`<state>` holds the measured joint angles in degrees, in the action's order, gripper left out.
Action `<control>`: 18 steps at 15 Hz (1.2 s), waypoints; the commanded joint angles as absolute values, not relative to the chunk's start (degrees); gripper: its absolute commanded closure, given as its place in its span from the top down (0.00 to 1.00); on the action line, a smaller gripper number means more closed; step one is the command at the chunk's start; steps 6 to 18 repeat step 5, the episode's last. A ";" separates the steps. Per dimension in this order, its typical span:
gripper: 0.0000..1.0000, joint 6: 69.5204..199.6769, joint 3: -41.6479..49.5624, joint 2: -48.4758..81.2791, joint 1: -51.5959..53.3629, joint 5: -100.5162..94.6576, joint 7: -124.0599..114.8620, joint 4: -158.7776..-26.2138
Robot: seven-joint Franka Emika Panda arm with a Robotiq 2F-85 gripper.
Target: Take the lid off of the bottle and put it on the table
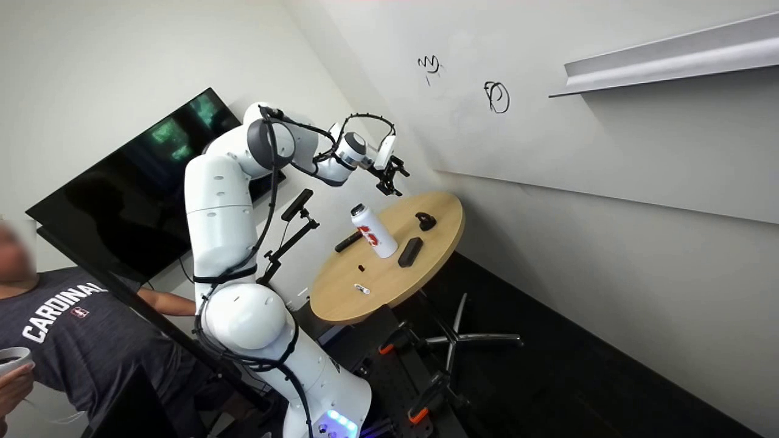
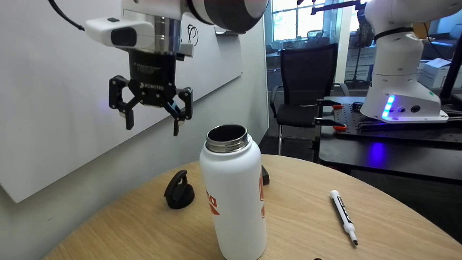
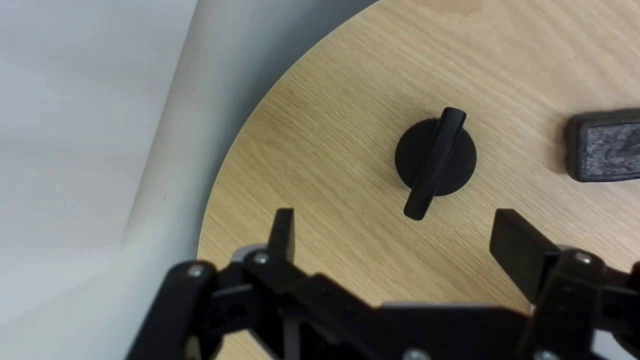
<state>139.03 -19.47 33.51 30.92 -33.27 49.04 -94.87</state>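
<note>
At far left in an exterior view, a person in a dark grey T-shirt lettered CARDINAL, face blurred, holds a white cup near a large black flat screen. In front of the screen rises a white, jointed robot arm, blue lights glowing low on it. Next comes a round, light-wood tabletop. On it, a black, rod-shaped object lies partly hidden, a small dark piece sits too tiny to identify, and a white marker with black lettering shows its dark tip. Just to the right, a tall white bottle with red markings stands upright, its threaded metal neck and mouth uncovered. Raised over the tabletop, the arm's black, two-fingered Robotiq tool hangs in the air clear of the bottle, its fingers spread well apart in a released pose. Lower down, a black, oblong block with a grey upper face lies near the bottle. Farther right, the round black lid with its bar-shaped handle rests on the tabletop, off the bottle and apart from it; the wrist view looks down on it, the handle stretching across the disc and past its rim. At far right, a white wall board bears black scribbles, and a grey metal ledge juts out beside them.
</note>
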 commanded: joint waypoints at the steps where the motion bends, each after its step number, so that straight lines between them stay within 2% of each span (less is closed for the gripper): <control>1: 1.00 134.36 -20.18 25.01 29.59 -29.68 47.58 -100.91; 5: 1.00 135.02 -20.91 19.90 28.36 -26.11 46.89 -105.58; 18: 1.00 135.02 -20.91 19.90 28.36 -26.11 46.89 -105.58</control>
